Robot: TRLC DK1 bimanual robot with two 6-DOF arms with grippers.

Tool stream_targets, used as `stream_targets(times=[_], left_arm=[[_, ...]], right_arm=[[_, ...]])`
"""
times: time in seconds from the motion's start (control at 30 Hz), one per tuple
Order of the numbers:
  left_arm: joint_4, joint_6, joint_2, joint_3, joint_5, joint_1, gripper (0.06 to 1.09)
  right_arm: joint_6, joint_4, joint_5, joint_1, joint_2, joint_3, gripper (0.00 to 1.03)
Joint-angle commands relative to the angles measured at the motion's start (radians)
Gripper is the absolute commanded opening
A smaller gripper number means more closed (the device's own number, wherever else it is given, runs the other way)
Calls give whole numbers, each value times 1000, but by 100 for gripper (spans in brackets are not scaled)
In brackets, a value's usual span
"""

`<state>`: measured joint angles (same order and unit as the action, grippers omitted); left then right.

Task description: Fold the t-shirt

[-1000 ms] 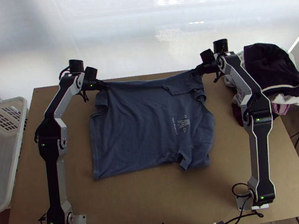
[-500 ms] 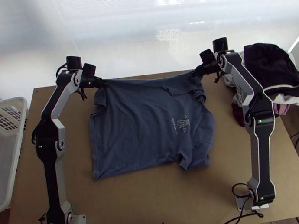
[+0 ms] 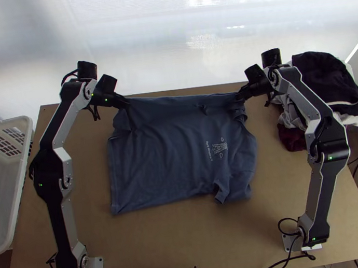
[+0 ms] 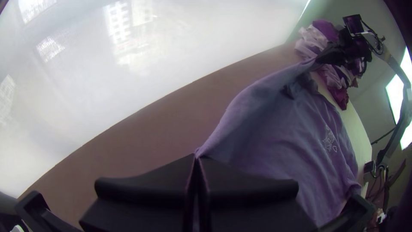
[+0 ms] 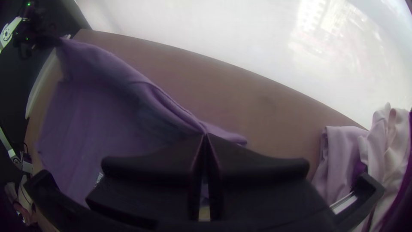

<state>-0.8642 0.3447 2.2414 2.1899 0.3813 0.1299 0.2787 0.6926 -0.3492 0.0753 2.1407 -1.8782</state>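
Landmark: the wooden table (image 3: 191, 237), seen from above. T-shirt (image 3: 167, 161), blue-grey, spread over the table's middle and far part, with creases across the body. Small pale print (image 3: 220, 148) right of the table's centre line. A short sleeve (image 3: 223, 188) lies toward the table's near side, right of its centre line. The shirt's far border is drawn out between two grips, running along near the table's far edge; cloth small and bunched near the right-hand grip.

Left gripper (image 3: 126, 103): at the table's far edge, left of its middle. Fingers brought together at the tips, shirt's far left corner pinched between them; the left wrist view has the cloth leading away from the tips.

Right gripper (image 3: 240, 95): near the table's far edge, right of its middle. Fingers likewise together at the tips, a gathered bit of the shirt's far border nipped there; a short flap of cloth pokes out beyond the tips in the right wrist view.

Surroundings: white laundry basket (image 3: 27, 126) just beside the table's left side. Heap of clothes at the table's far right corner: black garment (image 3: 321, 80) with white trim on top, maroon cloth (image 3: 292, 137) lower down. Pale translucent panel (image 3: 142, 44) beyond the table's far edge.
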Motion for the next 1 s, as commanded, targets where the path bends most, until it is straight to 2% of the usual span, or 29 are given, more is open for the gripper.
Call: stream_targets(times=[0.0, 0.33, 0.63, 0.97], left_arm=[[-90, 60, -101, -85, 25, 30, 10], [-104, 148, -289, -357, 36, 48, 10], [-2, 180, -436, -667, 41, 54, 10], [11, 212, -482, -749, 45, 62, 10]], right_arm=[[14, -7, -1, -17, -110, 142, 3], [11, 10, -1, -17, -239, 246, 3], [11, 15, -1, 4, -308, 366, 3], [22, 28, -1, 4, -413, 518, 3]])
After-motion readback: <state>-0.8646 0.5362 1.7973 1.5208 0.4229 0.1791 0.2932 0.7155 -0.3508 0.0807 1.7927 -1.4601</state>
